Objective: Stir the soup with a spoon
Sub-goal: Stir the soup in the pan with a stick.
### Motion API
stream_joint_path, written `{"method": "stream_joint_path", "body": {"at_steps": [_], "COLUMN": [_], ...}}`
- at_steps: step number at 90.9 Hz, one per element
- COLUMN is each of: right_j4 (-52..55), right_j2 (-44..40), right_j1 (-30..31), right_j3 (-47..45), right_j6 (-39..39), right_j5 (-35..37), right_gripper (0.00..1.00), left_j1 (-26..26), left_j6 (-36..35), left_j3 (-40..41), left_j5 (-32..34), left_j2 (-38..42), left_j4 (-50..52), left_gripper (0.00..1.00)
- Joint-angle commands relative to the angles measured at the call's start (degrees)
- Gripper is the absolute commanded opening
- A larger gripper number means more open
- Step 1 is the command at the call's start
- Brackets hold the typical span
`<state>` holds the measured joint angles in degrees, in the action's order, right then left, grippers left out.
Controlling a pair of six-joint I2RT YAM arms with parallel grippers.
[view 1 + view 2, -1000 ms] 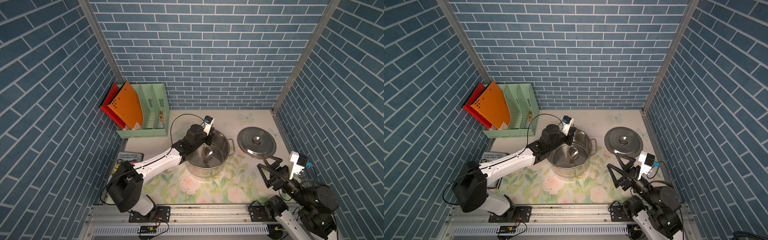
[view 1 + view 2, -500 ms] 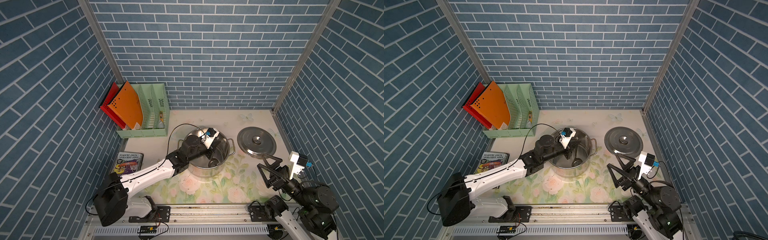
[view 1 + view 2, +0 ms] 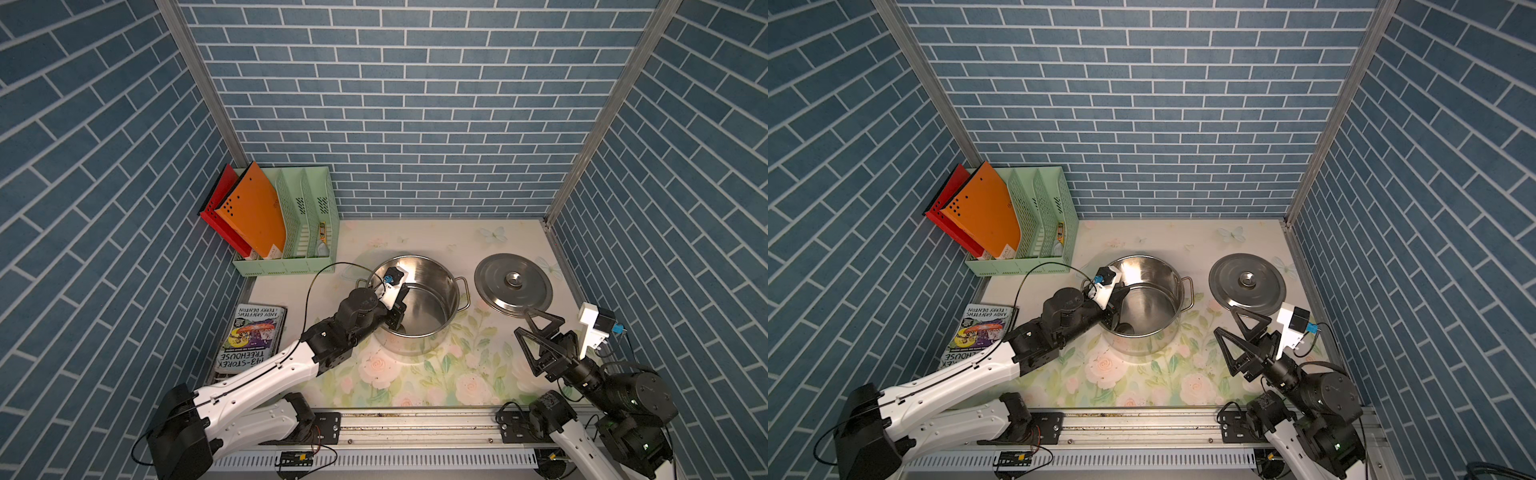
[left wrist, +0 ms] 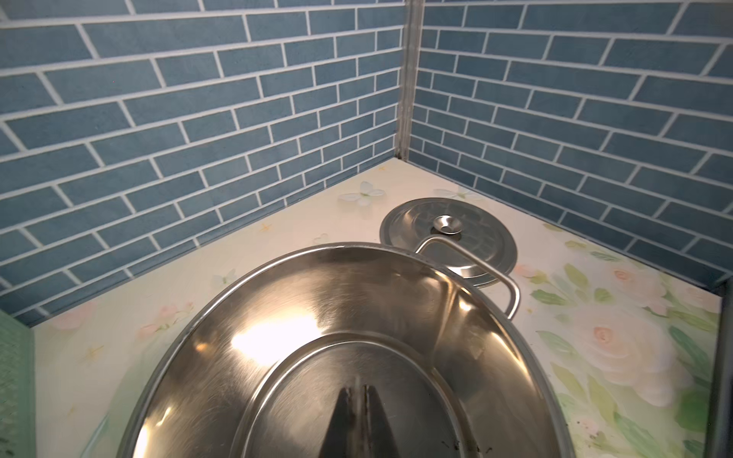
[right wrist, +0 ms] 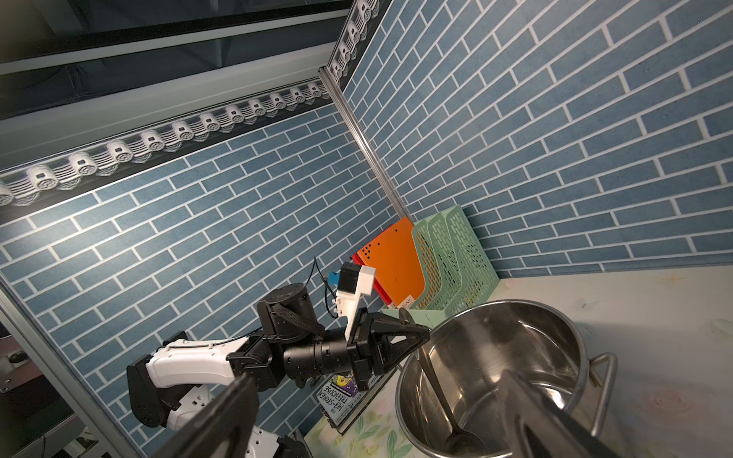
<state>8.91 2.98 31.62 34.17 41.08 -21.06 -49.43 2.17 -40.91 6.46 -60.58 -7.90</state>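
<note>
Now the left gripper (image 5: 423, 338) is clamped on the spoon (image 5: 438, 386), which stands inside the pot (image 3: 451, 286), mid-frame in both top views; at lower right, the right gripper (image 3: 521, 321) gapes wide.

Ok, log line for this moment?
step: stir | left jaws: shut on spoon, bowl in pot | right jaws: open, empty | lid: off, beside pot
</note>
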Motion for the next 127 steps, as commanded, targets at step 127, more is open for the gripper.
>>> {"method": "stream_joint_path", "body": {"at_steps": [127], "right_j4": [1.6], "right_j2": [3.7], "right_j1": [0.11], "right_j3": [7.46], "right_j6": [-0.9], "right_j5": [1.26], "right_gripper": [0.94], "left_j1": [4.97], "left_j6": [-17.64], "left_j3": [-18.49], "left_j5": [-20.64], "left_j2": [1.65], "left_j4": [-7.41], "left_gripper": [0.0]}}
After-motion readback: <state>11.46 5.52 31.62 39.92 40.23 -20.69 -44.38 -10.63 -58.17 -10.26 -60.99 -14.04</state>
